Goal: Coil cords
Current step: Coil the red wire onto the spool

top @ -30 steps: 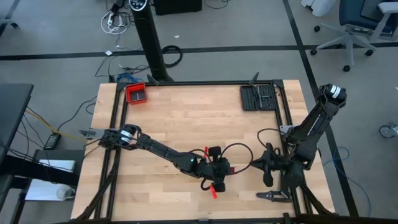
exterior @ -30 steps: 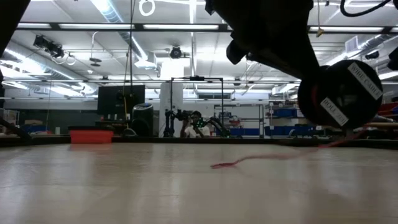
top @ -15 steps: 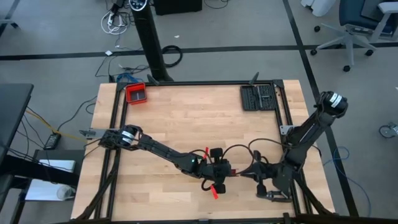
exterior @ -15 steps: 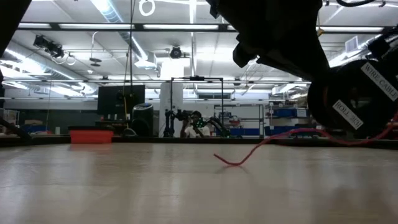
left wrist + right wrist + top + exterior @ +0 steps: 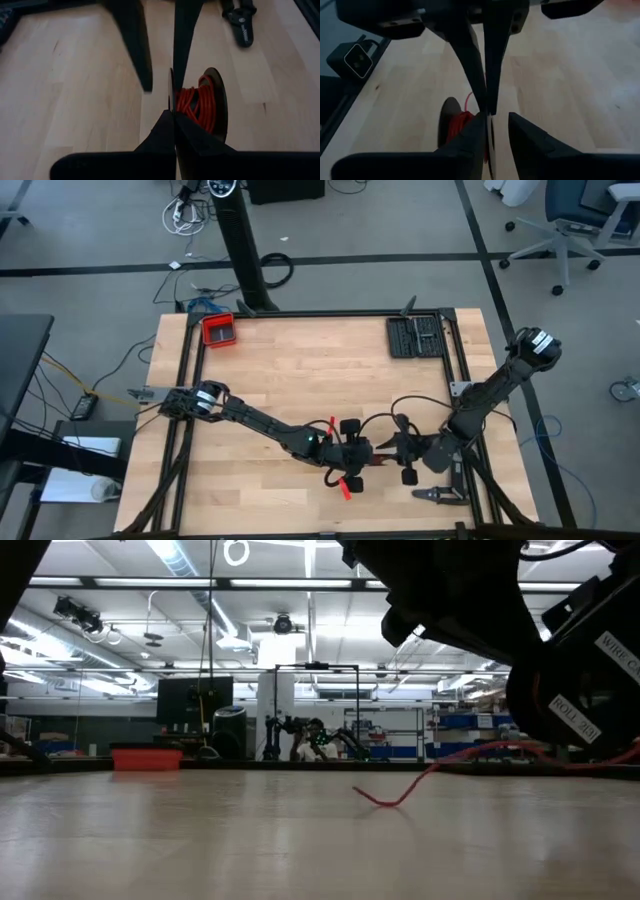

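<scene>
Left gripper [image 5: 350,465]: fingers pressed together on the thin rim of a black spool [image 5: 216,107], red cord [image 5: 196,105] wound on its core just beyond the fingertips. Right gripper [image 5: 395,458]: right beside the left one, its fingers [image 5: 525,137] a little apart, one spool flange edge standing in the gap; contact there cannot be judged. A loose cord end [image 5: 385,798] trails onto the table [image 5: 300,370] below both grippers.

Thin red cord [image 5: 196,104] wound on a black spool [image 5: 219,107]; pale wood-grain table [image 5: 300,380]; red tray [image 5: 218,330].
</scene>
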